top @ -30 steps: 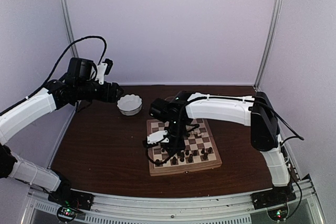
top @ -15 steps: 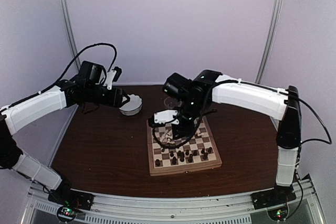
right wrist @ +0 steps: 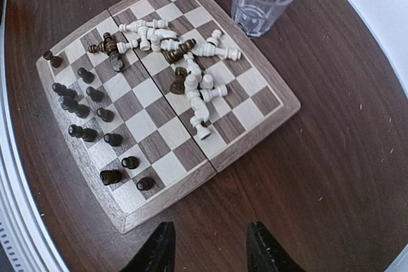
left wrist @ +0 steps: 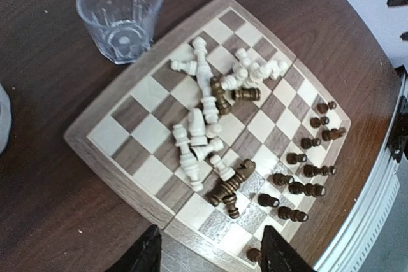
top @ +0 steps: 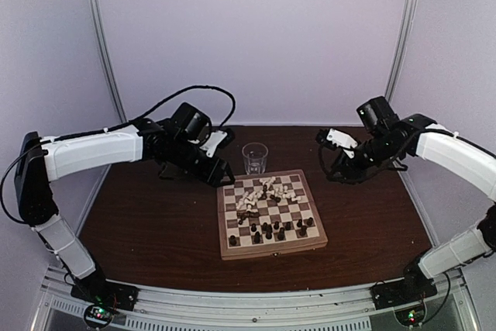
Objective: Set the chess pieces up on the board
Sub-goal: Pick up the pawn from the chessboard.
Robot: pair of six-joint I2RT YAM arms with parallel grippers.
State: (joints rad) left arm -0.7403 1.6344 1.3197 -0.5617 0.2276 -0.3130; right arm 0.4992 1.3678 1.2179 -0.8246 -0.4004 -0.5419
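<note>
— Looking at the board (left wrist: 108, 179), how far is the task?
— Most dark pieces (left wrist: 299, 189) stand in two rows, to the right of the left tool (left wrist: 210, 256). The cream pieces (left wrist: 197, 128), smooth turned wood, lie in a heap just ahead of it, so I judge about half is left
— And the tools?
— The left and the right tool (right wrist: 207, 246) are both released, holding nothing; the checkered board lies ahead of each

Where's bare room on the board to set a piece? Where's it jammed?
Bare: squares along the left rim of the board, the band between pile and dark rows, tabletop either side. Crowded: toppled white pieces mid-board toward the glass; dark pieces on near rows.
</note>
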